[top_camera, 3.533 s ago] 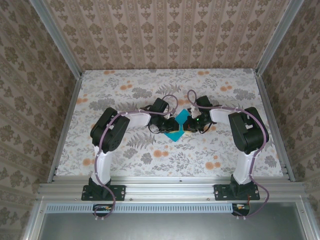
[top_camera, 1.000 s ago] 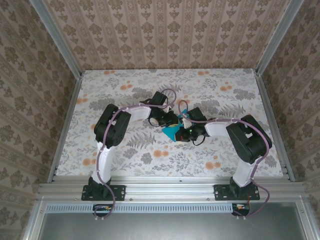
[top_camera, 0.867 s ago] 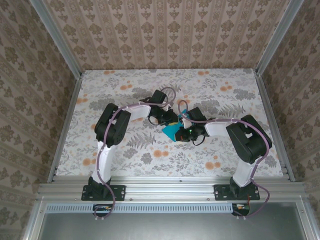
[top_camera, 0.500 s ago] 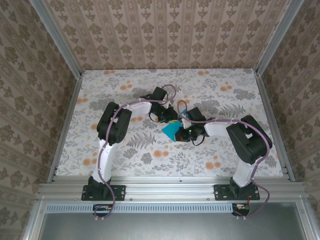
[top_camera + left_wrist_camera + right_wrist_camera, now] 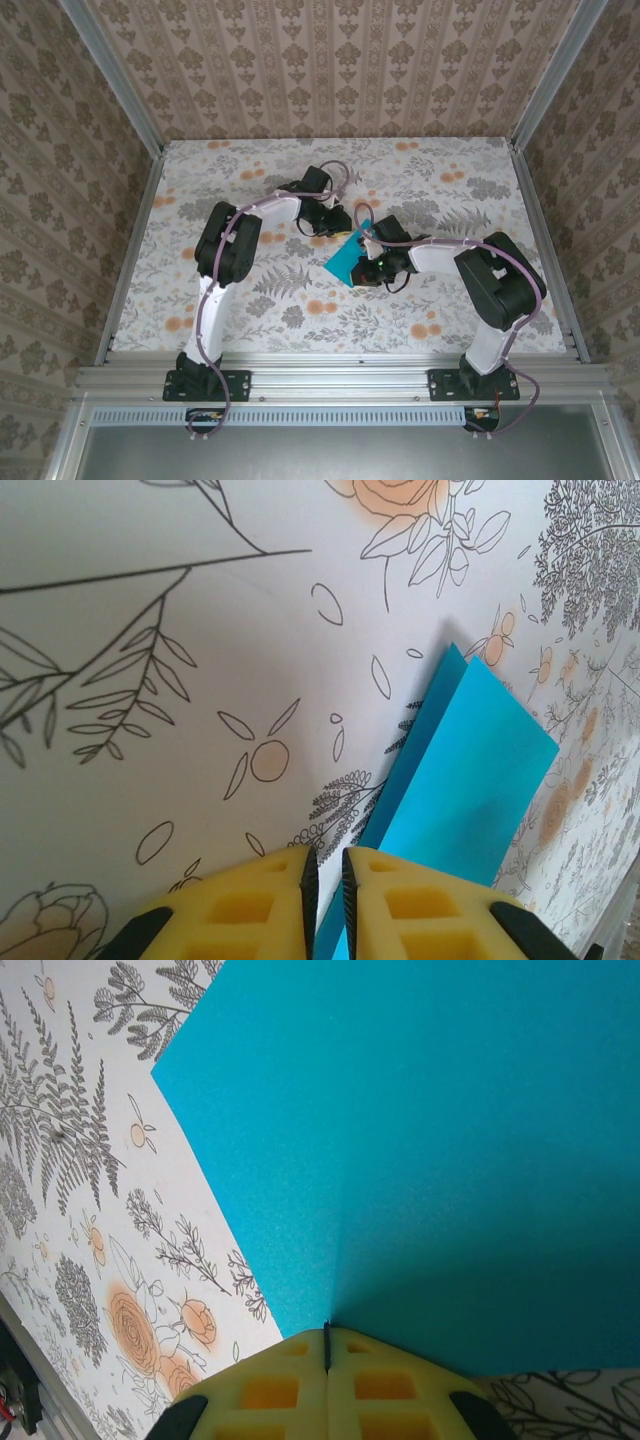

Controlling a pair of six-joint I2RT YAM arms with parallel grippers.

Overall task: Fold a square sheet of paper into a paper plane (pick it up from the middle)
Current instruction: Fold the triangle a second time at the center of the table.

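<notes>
Teal-blue paper [image 5: 344, 260] is near the middle of the flowery surface [image 5: 250, 300], between my two arms. It looks folded, with one layer peeking out past the other. My right hand [image 5: 327, 1330] is pressed tight together on one edge of it. My left hand [image 5: 325, 865] has just a thin gap, and the paper's tip runs into that gap, but I cannot tell if it is pinched.
</notes>
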